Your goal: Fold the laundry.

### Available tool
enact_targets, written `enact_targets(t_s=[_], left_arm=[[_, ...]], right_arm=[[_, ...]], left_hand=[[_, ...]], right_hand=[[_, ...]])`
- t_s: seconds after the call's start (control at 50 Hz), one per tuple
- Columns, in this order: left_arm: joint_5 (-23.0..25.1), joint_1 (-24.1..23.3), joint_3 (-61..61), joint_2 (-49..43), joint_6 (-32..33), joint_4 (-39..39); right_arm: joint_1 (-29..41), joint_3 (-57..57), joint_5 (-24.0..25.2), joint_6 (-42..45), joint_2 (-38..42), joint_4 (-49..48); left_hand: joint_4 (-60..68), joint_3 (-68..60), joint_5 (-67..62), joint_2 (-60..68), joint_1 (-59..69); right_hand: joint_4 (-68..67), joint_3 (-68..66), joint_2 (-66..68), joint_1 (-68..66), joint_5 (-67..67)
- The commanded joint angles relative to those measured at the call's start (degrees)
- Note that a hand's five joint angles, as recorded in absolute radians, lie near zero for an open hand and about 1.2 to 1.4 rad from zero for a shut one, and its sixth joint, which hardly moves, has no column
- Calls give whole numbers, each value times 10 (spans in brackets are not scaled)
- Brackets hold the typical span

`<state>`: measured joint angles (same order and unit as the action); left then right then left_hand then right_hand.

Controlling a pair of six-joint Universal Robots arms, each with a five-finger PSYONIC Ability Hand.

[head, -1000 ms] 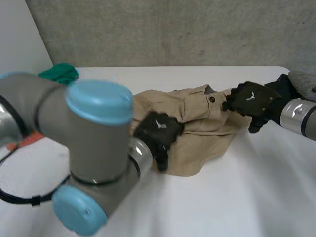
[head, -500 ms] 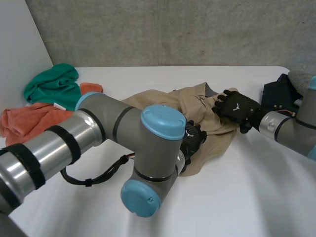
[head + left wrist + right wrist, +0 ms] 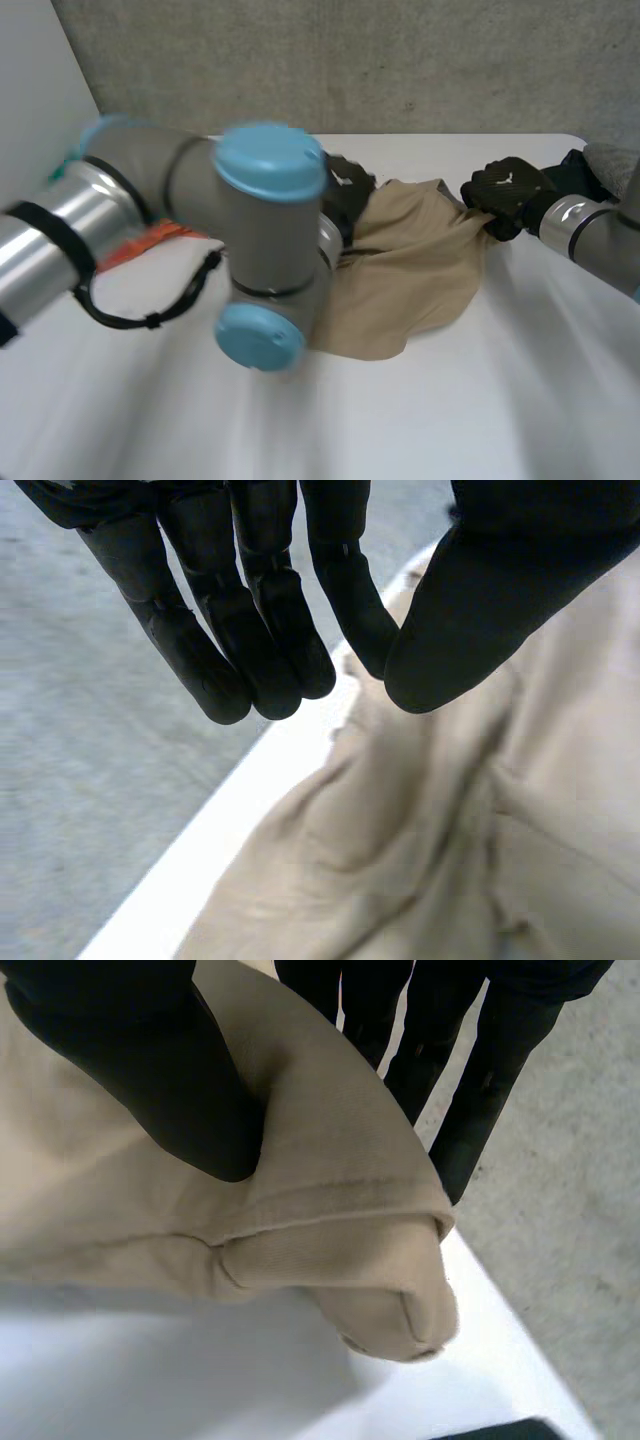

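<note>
A tan garment (image 3: 410, 270) hangs stretched between my two hands, its lower part lying on the white table (image 3: 480, 400). My left hand (image 3: 345, 195) is at the garment's upper left edge. In the left wrist view its thumb (image 3: 470, 610) and a finger pinch the edge of the tan cloth (image 3: 480, 830). My right hand (image 3: 510, 192) holds the upper right corner. In the right wrist view its thumb (image 3: 150, 1060) presses a folded hem of the garment (image 3: 330, 1230) against the fingers behind it.
My left arm's elbow (image 3: 265, 240) stands large over the table's front left. An orange cloth (image 3: 150, 240) lies behind it. A dark garment (image 3: 580, 170) and a grey cloth (image 3: 615, 160) sit at the far right edge. A concrete wall (image 3: 350, 60) backs the table.
Both hands have closed on the tan garment and raised its top edge. My left hand moved from the garment's front up to its back left; the arm swung along.
</note>
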<state>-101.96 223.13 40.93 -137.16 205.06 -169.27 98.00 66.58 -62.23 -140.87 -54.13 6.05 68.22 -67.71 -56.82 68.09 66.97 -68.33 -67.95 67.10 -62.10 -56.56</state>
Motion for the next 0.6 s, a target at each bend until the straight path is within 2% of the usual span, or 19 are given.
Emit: enact_targets(t_s=[0.02, 0.08, 0.22, 0.32, 0.42, 0.56, 0.6], left_arm=[[104, 9, 83, 44, -46, -6], [135, -9, 94, 34, -63, 2], [90, -21, 86, 30, -135, 43], [72, -31, 67, 23, -214, 75], [58, -34, 57, 11, -253, 85], [1, -23, 57, 1, -291, 77], [1, -24, 59, 0, -297, 78]], right_arm=[[18, -4, -31, -52, -29, 78], [23, -6, -41, -60, -40, 92], [53, 0, -59, -152, -118, 139], [79, 14, -61, -236, -170, 159], [108, 33, -61, -288, -207, 171], [136, 66, -61, -331, -254, 176], [140, 73, -62, -338, -262, 173]], left_hand=[[-414, 409, 401, -413, -402], [-477, 472, 463, -476, -465], [-494, 489, 480, -493, -482], [-496, 491, 482, -495, -483], [-526, 521, 512, -525, -514], [-528, 523, 514, -527, -515], [-528, 523, 514, -527, -515]], right_hand=[[-117, -121, 129, -179, -134], [-117, -121, 129, -179, -134], [-117, -121, 129, -179, -134], [-117, -121, 129, -179, -134], [-117, -121, 129, -179, -134], [-117, -121, 129, -179, -134], [-117, -121, 129, -179, -134]])
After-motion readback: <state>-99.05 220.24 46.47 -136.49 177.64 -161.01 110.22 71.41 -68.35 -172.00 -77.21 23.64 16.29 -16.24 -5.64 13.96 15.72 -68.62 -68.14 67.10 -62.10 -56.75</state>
